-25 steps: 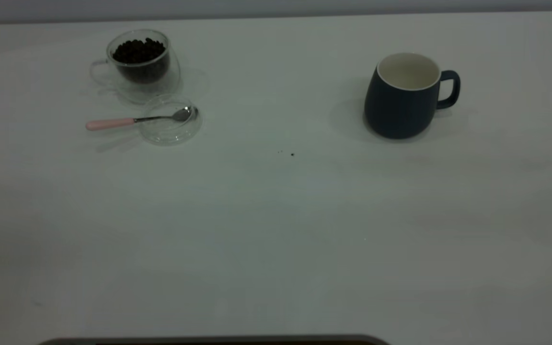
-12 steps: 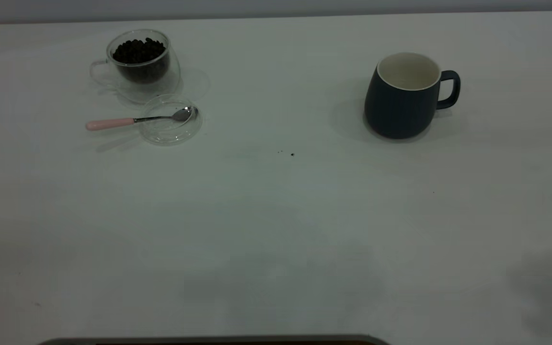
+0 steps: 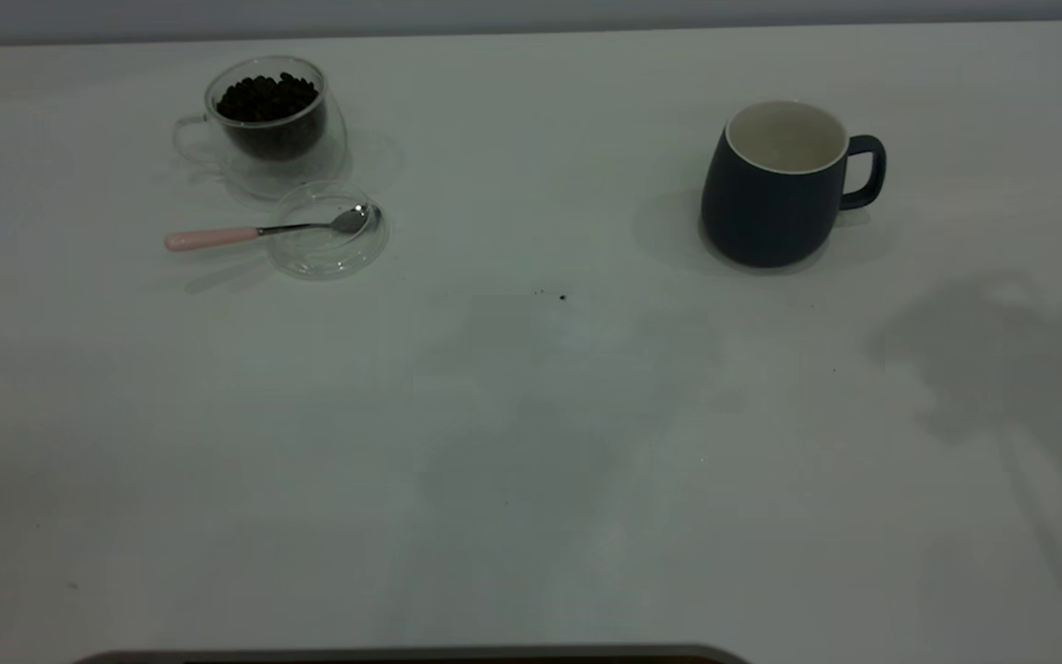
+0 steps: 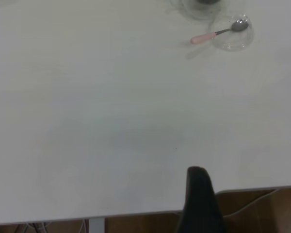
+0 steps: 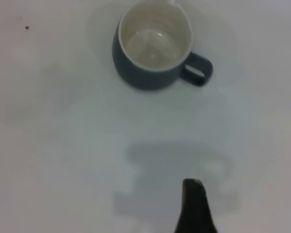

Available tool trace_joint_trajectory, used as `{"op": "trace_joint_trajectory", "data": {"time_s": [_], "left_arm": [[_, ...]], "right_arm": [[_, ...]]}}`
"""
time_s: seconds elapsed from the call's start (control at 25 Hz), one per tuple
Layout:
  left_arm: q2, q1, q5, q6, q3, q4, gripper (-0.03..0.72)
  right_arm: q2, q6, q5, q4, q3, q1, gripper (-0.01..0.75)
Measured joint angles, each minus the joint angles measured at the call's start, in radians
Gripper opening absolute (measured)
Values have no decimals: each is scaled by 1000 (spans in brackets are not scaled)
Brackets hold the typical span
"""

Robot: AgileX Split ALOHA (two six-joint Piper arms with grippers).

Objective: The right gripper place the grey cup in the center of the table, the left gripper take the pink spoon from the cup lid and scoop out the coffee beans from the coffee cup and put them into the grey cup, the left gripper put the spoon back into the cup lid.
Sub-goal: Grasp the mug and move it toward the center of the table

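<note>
Right gripper (image 5: 194,206) hovers at six o'clock of the empty dark grey ceramic cup (image 5: 153,46); whether its fingers are parted, I cannot tell.

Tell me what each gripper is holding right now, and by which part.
Nothing is held. The grey cup stands alone on the table, and the pink spoon lies untouched across the cup lid.

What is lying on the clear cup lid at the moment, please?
The pink spoon lies across the cup lid: its metal bowl is inside the lid, while the pink handle sticks out over the table. Nothing else shows in the lid.
</note>
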Motion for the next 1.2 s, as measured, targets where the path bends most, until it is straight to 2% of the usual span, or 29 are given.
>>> {"op": "trace_joint_trajectory", "data": {"time_s": [0.24,0.48,0.64,0.88,1.2], "left_arm": [[0,0,0,0,0,0,573],[0,0,0,0,0,0,573],[0,0,0,0,0,0,573],[0,0,0,0,0,0,573],[0,0,0,-1,0,0,573]], "right_arm": [[280,-246,-116,9,-160,0,526],[526,-571,-144,9,-301,0,505],[660,-725,-197,36,-372,-14,505],[783,-900,-279,140,-411,-27,505],[804,-1196,-288,420,-419,12,505]]}}
